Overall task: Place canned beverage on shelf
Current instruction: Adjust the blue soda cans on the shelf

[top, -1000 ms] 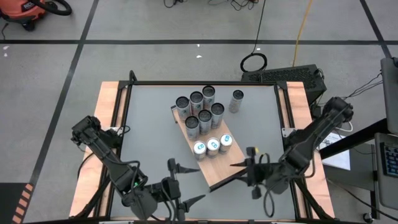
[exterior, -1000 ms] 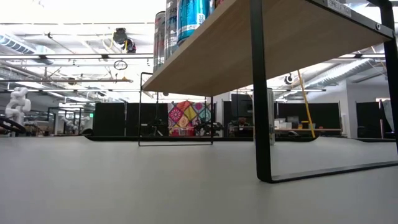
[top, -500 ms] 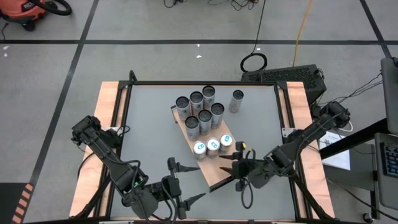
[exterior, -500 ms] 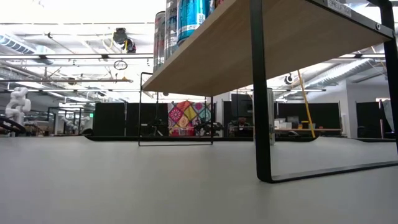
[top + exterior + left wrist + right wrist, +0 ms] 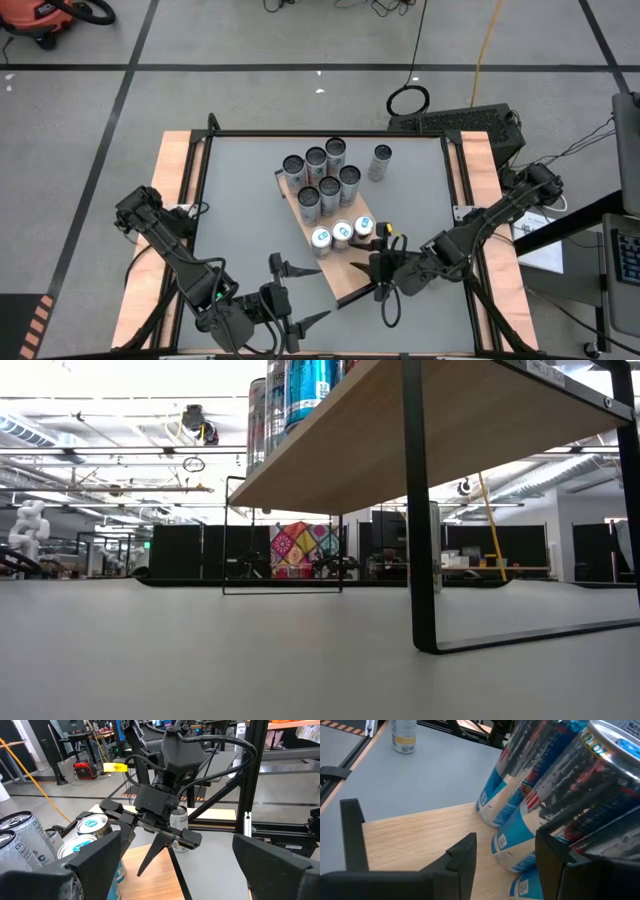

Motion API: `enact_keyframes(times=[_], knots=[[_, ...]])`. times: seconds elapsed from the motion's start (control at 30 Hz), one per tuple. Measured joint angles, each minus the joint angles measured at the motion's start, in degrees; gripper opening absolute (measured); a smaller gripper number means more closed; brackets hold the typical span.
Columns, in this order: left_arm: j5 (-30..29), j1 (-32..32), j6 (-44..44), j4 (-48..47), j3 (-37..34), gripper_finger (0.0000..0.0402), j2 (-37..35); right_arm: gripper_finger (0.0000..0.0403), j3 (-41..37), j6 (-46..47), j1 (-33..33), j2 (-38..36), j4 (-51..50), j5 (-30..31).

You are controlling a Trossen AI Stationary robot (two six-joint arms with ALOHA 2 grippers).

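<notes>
The right end effector hangs over the shelf beside the front cans, fingers parted around nothing. The left end effector waits wide open at the surface's near edge. From table height, only the shelf's underside and a few can sides show.

Shelf underside overhead, cans atop, black leg on grey table

Light wood-grain shelf, blue-white cans.

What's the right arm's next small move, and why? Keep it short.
Probably lift the right gripper away from the front row of cans and swing toward the lone can on the tabletop: its jaws are open and empty, and that can isn't on the shelf yet.
</notes>
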Motion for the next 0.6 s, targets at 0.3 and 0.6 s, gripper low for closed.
enact_keyframes(times=[0.3,0.6], knots=[[0.02,0.0,0.01,-0.02,0.0,0.038,0.0,0.0134,0.47,0.35,3.17,-1.0,-0.55,-0.15],[0.04,0.21,-0.01,-0.11,0.0,0.038,0.0,0.0134,0.68,7.74,8.76,-4.66,-14.27,0.09]])
